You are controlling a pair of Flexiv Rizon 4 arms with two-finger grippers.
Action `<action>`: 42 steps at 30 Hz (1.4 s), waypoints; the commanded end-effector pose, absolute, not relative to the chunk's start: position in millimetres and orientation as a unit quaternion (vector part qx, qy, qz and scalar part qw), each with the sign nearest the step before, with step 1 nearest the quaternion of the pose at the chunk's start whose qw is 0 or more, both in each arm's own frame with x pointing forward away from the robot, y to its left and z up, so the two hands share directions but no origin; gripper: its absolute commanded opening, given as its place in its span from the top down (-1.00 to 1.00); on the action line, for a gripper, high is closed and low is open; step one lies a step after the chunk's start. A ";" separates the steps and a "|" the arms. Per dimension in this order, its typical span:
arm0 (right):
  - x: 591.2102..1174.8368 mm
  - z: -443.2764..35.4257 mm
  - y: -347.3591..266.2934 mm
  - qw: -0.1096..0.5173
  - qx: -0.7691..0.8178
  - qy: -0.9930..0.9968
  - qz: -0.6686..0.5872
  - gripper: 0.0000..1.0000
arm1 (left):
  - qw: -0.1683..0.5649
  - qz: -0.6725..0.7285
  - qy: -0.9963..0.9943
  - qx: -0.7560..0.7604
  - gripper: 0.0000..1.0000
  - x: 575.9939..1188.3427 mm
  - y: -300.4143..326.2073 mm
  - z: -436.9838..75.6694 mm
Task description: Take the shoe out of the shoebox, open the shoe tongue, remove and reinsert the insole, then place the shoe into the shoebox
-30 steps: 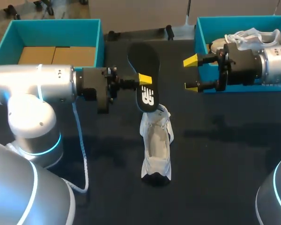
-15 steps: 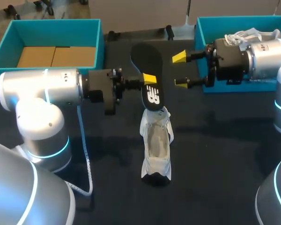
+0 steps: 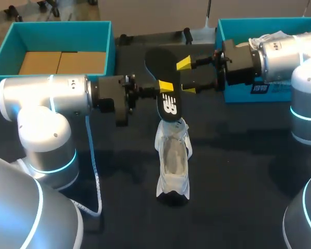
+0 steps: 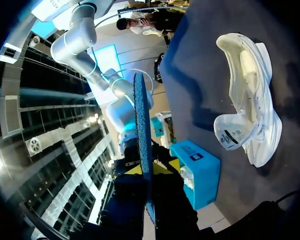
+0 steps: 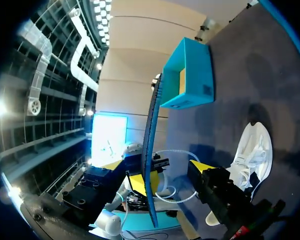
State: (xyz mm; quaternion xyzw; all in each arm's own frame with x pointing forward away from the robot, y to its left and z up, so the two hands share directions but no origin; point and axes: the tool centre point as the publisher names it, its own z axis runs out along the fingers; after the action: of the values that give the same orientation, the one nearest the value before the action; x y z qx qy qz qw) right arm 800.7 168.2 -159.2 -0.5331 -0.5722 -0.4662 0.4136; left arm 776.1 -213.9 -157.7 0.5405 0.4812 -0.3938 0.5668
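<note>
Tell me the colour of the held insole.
The insole is black with white print; clearest in head view.

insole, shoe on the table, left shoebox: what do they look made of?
Insole: thin sheet, probably foam, with a matte black face; the left wrist view shows a blue speckled edge.
Shoe: white soft textile or synthetic upper that slumps and creases; exact fabric unclear.
Left shoebox: likely card, with thin, flat, matte teal walls.

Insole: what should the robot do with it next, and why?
Probably the right hand should move a little closer and close on the insole. Its fingers stand open beside the insole, while the left hand holds it roughly level above the table; a second grip would likely help steer it in.
</note>
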 end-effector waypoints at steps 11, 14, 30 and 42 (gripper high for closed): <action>799.2 -158.8 186.8 0.409 -0.537 -0.575 -0.462 -0.11 | 0.568 -0.393 0.481 0.540 1.00 775.4 -215.2 -158.5; 798.9 -159.1 189.4 0.413 -0.535 -0.574 -0.462 0.04 | 0.568 -0.393 0.481 0.540 1.00 775.4 -215.2 -158.5; 795.1 -153.4 196.8 0.420 -0.531 -0.568 -0.469 0.33 | 0.568 -0.393 0.481 0.540 1.00 775.4 -215.2 -158.5; 793.5 -151.0 205.1 0.428 -0.523 -0.568 -0.470 0.49 | 0.568 -0.393 0.481 0.540 1.00 775.4 -215.2 -158.5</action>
State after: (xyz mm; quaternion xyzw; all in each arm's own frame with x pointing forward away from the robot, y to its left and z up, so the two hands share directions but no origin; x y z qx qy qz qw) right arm 792.0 200.5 -150.5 -0.5230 -0.5679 -0.4701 0.4278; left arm 776.2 -214.2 -157.8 0.5403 0.4813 -0.3938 0.5668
